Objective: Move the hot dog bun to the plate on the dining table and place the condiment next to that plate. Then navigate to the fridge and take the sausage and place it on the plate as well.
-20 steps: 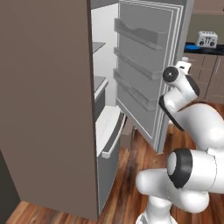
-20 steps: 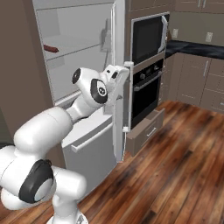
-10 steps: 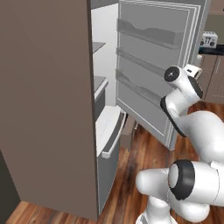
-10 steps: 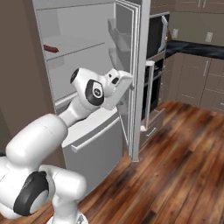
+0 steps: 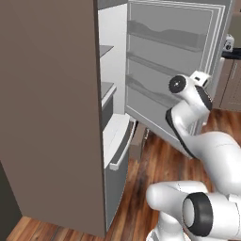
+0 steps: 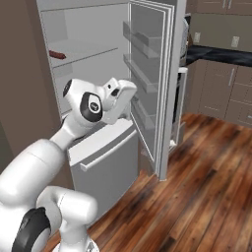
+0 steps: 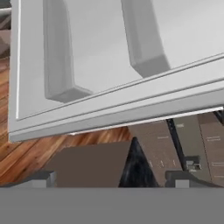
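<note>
With the fridge door [image 6: 150,83] swung wide, my fingers [image 7: 111,177] gape empty beside it; I should reach in level toward the sausage [image 6: 57,54] on its shelf's left edge

A sausage [image 6: 57,54] lies on the open fridge's [image 6: 98,74] upper shelf.

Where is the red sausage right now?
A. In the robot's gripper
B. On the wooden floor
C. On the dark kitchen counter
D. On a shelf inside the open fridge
D. In the right base view the sausage lies on an upper shelf inside the fridge, whose door stands open, with the robot's hand lower down in front of the fridge and apart from it.
</note>
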